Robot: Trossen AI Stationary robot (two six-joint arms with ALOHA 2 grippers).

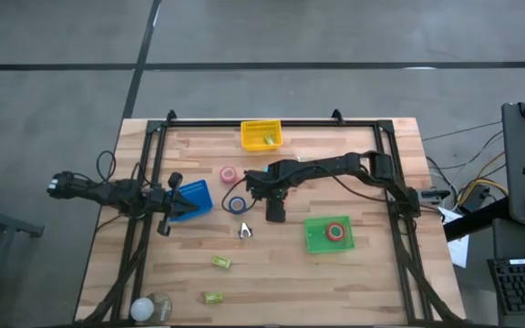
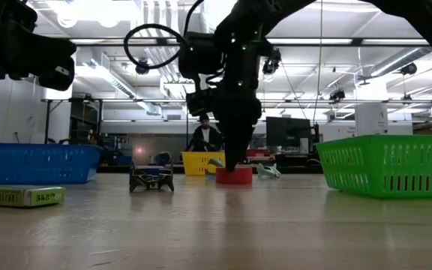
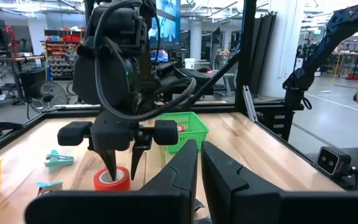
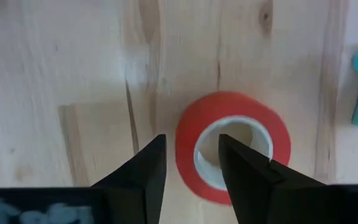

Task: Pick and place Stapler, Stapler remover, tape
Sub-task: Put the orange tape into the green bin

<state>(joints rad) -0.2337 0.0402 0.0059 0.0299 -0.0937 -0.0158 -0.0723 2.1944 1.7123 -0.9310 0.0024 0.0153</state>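
Observation:
A red tape roll (image 4: 235, 109) with a pale core lies flat on the wood, also seen in the low view (image 2: 234, 176). My right gripper (image 4: 192, 142) points down over it, open, with one finger (image 4: 244, 165) in the centre hole and the other (image 4: 145, 171) outside the ring; I see no touch. A pink roll (image 1: 229, 173) and a blue ring (image 1: 237, 204) lie to its left. Another red roll (image 1: 336, 230) sits in the green basket (image 1: 317, 242). The staple remover (image 1: 244, 230) rests nearer the near edge. My left gripper (image 3: 200, 163) waits shut over the blue basket (image 1: 199, 193).
A yellow basket (image 1: 262, 135) stands at the far edge. Two yellow-green boxes (image 1: 221, 262) (image 1: 212, 297) and a round pale object (image 1: 149, 310) lie near the near-left corner. Small teal items (image 3: 58, 160) rest past the red roll. A dark frame (image 1: 144, 137) rims the table.

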